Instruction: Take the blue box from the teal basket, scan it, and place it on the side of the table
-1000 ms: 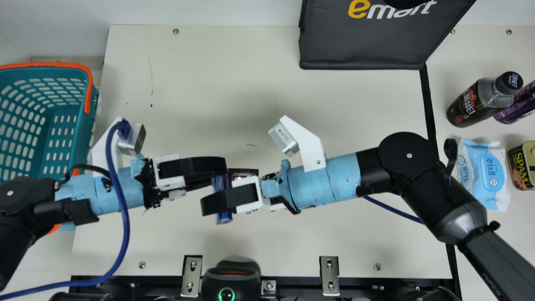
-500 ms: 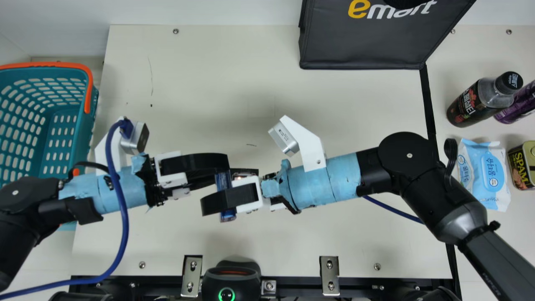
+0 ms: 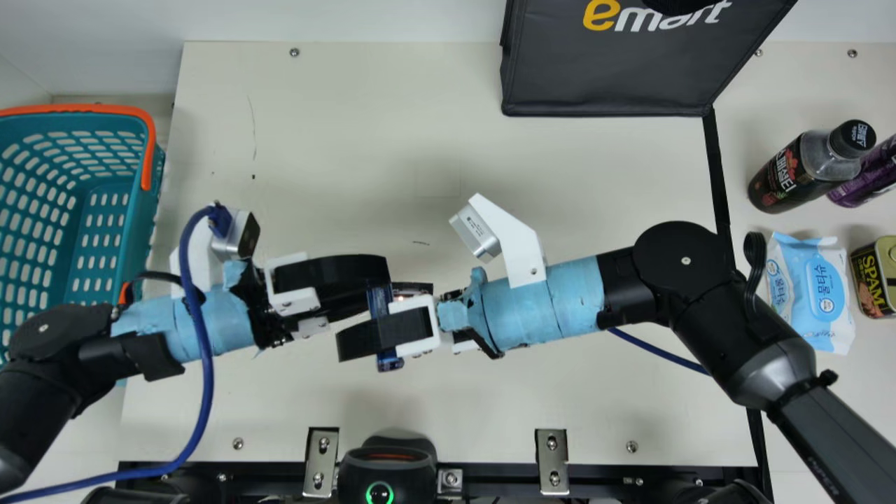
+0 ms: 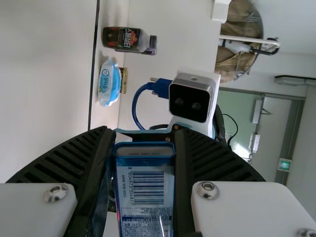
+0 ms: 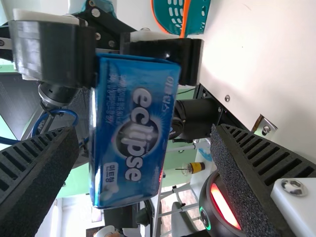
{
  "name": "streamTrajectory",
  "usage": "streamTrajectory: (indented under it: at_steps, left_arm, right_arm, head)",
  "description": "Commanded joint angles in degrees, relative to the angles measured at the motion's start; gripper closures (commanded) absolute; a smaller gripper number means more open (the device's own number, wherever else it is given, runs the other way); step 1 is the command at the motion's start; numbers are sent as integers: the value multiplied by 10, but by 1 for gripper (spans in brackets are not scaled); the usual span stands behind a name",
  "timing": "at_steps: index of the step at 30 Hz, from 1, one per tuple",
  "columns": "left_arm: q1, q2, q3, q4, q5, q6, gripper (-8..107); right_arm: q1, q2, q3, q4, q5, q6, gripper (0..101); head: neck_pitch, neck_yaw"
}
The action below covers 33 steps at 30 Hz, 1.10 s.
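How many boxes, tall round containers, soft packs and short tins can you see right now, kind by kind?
Boxes: 1, the blue box
Tall round containers: 2, the dark bottle and the purple container cut off by the edge
Soft packs: 1, the wipes
Short tins: 1, the yellow-and-black tin
Total: 5

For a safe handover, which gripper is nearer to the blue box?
Left. The left gripper is shut on the blue box; the right gripper has it between open fingers, apparently untouched.
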<state>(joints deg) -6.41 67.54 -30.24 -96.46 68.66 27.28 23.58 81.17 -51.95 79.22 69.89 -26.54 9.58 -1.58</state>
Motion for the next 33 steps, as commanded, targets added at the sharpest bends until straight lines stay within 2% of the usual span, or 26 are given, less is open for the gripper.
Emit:
streamTrajectory:
  at_steps: [1, 15, 33]
  left_arm:
    - [0, 0, 0, 0, 0, 0, 107]
    - [0, 0, 0, 0, 0, 0, 107]
    - [0, 0, 0, 0, 0, 0, 107]
  right_arm:
    - [0, 0, 0, 0, 0, 0, 6]
    - [6, 3, 4, 18, 0, 9, 6]
    - [-17, -11, 65, 74, 0, 2, 6]
  head:
    - [-17, 0]
    - [-17, 0]
    - [-17, 0]
